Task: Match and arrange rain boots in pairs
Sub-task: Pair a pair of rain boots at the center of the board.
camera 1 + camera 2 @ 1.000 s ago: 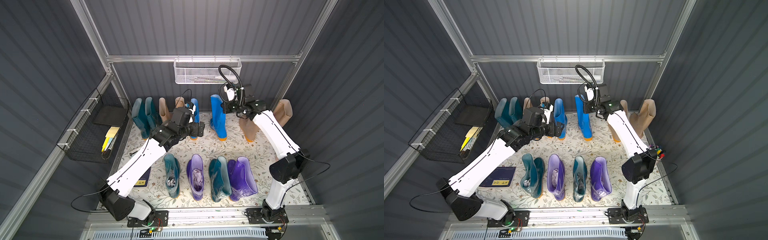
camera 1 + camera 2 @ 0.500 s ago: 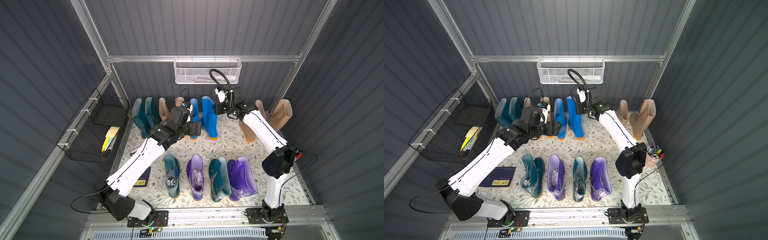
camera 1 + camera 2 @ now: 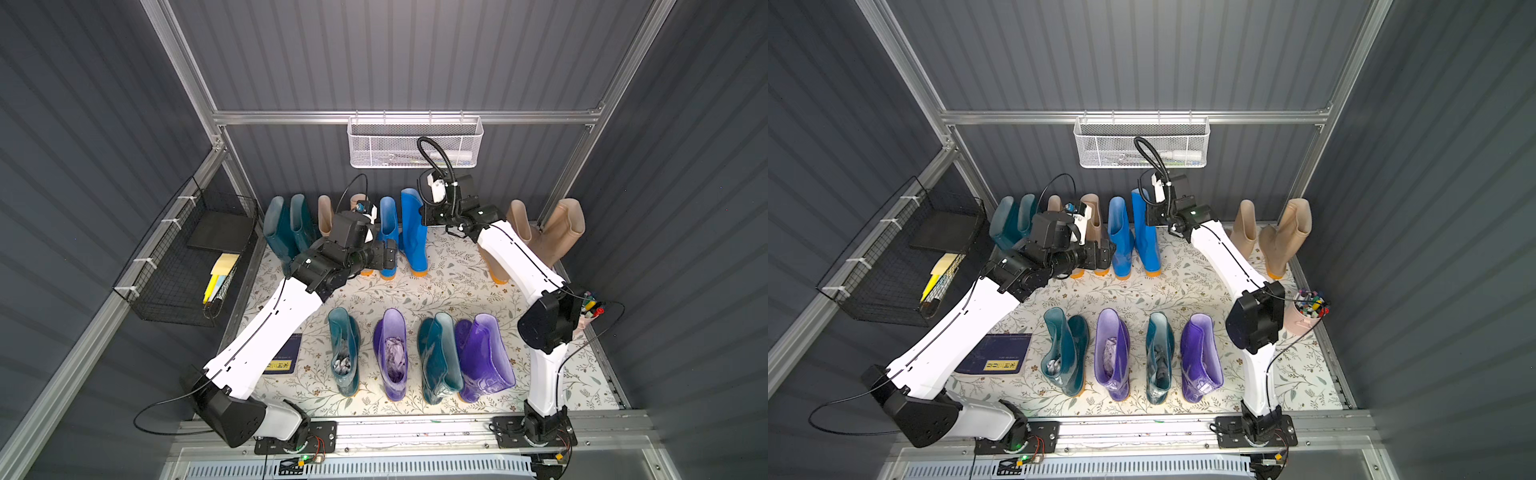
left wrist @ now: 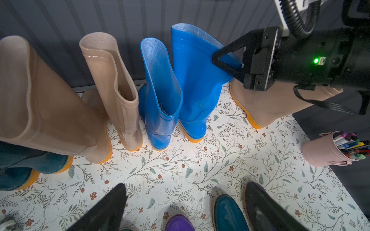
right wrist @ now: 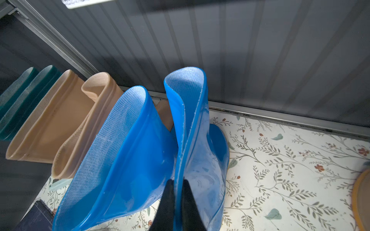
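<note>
The right gripper (image 5: 177, 192) is clamping shut on the rim of a bright blue boot (image 3: 413, 232), having just shifted it left along the back row. The boot is now standing close against its blue mate (image 3: 388, 235), so this pair is looking finished once released. The left gripper (image 4: 186, 185) is hovering wide open and empty, just in front of that mate. To the right of the right gripper, two beige boots (image 3: 557, 232) are standing side by side. Nearer the arm bases, teal boots (image 3: 345, 353) and purple boots (image 3: 392, 353) are alternating, unmatched. Nothing is obstructing the release.
</note>
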Robot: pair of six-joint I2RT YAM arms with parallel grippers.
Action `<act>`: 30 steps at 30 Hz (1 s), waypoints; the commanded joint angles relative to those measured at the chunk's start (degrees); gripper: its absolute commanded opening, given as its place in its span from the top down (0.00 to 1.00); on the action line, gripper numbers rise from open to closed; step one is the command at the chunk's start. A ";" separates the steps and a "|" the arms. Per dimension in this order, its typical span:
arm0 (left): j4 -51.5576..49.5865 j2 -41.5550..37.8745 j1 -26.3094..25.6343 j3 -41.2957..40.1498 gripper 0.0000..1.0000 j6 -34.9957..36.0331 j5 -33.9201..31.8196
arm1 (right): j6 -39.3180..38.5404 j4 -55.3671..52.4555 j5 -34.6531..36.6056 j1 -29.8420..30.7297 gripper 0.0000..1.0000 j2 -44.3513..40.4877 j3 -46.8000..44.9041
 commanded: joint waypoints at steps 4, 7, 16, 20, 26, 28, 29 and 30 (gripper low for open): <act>0.21 -0.84 0.39 -0.41 0.06 0.45 1.28 | 5.97 10.57 5.19 1.59 1.00 -2.85 -3.79; 0.21 -1.00 0.51 -0.41 0.05 0.49 1.45 | 7.11 12.36 6.57 2.56 1.00 -4.11 -7.33; 0.64 -1.55 0.52 -1.07 0.05 -0.03 2.18 | 11.86 16.28 6.96 4.21 1.00 -6.79 -12.90; 0.60 -1.69 0.48 -1.15 0.06 -0.04 2.47 | 12.59 16.36 6.80 4.67 1.00 -6.38 -12.28; 0.14 -2.15 0.48 -1.14 0.06 0.23 2.12 | 14.87 17.35 6.85 5.03 1.00 -6.24 -13.09; 0.12 -2.24 0.48 -1.12 0.06 0.33 1.85 | 15.71 18.31 7.05 5.41 1.00 -6.31 -13.82; 0.12 -2.33 0.48 -1.11 0.06 0.33 1.83 | 15.96 18.55 7.12 5.65 1.00 -6.31 -13.98; 0.05 -2.33 0.48 -1.11 0.06 0.47 1.88 | 16.09 18.82 7.35 5.78 1.00 -6.31 -14.11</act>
